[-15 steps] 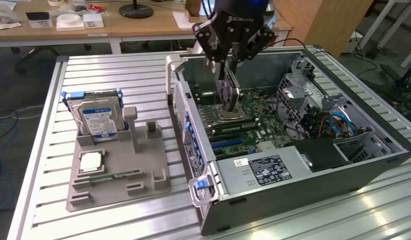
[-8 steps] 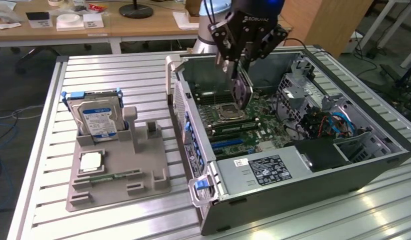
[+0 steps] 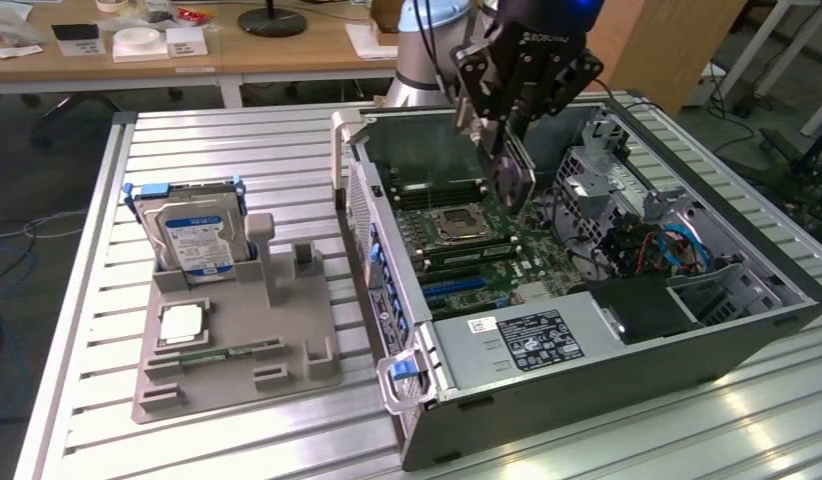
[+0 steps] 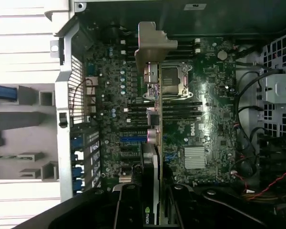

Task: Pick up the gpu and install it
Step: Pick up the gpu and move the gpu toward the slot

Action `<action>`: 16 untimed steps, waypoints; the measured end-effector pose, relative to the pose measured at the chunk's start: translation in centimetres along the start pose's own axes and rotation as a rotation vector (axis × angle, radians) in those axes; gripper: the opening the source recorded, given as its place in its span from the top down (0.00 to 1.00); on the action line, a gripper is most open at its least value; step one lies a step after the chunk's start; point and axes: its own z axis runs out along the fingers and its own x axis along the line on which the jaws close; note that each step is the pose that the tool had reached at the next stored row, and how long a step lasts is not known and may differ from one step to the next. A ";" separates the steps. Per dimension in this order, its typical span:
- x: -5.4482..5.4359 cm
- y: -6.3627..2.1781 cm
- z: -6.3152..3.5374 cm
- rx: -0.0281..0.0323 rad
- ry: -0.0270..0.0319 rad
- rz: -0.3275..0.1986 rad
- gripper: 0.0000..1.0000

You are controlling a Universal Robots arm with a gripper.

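Slatted metal table (image 3: 224, 140) before wooden desks (image 3: 318, 45); hand (image 3: 505, 132) grips gpu (image 3: 514, 178) over open case (image 3: 731, 340).

The case (image 3: 598, 392) lies open on top, and the gripper (image 3: 502, 128) clamping the gpu (image 3: 515, 180) has free air above the board (image 3: 498, 262). Its walls, the drive cage (image 3: 605, 165), cables (image 3: 651, 245) and power supply (image 3: 545, 340) hem that space in on the exterior view's right and near end.
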 end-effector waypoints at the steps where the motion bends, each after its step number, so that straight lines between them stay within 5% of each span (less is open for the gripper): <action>1: -0.3 0.02 0.00 -0.0002 0.0000 0.000 0.73; 9: -2.2 0.12 0.00 -0.0005 0.0000 0.000 0.73; 16: -2.3 0.13 -0.01 -0.0005 0.0000 0.000 0.73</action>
